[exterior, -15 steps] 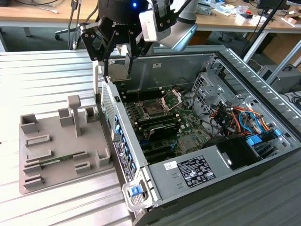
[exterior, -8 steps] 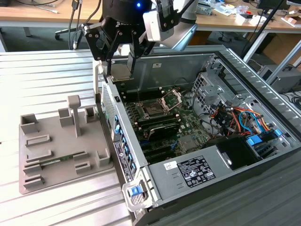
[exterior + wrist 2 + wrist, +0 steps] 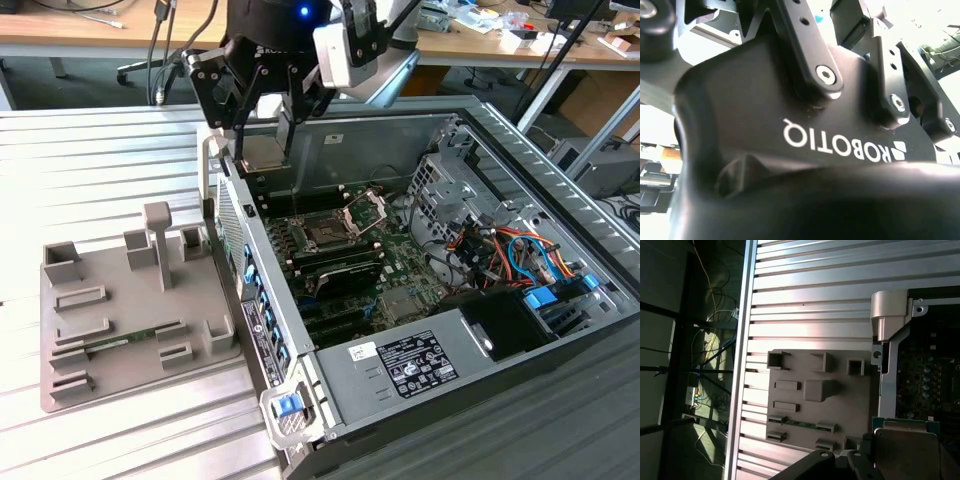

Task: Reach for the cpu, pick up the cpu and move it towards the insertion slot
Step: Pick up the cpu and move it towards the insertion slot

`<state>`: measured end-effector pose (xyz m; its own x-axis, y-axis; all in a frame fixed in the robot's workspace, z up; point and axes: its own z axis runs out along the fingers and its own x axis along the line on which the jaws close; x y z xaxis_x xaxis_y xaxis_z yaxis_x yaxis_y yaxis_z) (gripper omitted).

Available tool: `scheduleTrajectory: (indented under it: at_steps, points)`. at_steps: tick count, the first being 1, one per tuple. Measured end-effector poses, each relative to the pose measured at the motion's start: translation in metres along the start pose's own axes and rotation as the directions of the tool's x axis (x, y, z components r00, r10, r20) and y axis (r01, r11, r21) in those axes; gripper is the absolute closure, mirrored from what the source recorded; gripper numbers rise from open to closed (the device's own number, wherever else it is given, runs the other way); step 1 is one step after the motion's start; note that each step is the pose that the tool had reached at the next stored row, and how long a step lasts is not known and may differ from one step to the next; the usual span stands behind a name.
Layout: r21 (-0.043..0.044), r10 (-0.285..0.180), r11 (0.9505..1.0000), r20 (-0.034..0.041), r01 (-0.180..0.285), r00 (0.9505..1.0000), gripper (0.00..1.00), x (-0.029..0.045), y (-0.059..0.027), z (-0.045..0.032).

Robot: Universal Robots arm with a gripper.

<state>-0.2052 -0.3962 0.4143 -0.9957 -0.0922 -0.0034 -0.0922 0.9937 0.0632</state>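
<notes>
The gripper (image 3: pixel 268 125) is clamped on the cpu (image 3: pixel 262 150) by its 2 edges, above the computer case's (image 3: pixel 560 330) wall nearest the grey tray (image 3: pixel 75 380): a light, stiff, fragile chip.

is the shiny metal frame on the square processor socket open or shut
Open: the socket's hinged metal frame stands swung up beside its exposed dark centre, on the green circuit board.

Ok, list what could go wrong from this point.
1. The gripper holds the cpu by its edges above the case wall; a slip could drop it onto the motherboard.
2. The insertion slot sits low inside the computer case, its metal frame raised; a tilted descent might catch it.
</notes>
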Motion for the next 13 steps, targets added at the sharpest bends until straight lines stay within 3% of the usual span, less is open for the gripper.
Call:
scheduleTrajectory:
  at_steps: [13]
  points:
    - [0.0000,0.000,1.0000,0.0000,0.000,1.0000,0.46,-0.0096,-0.0009,0.0000]
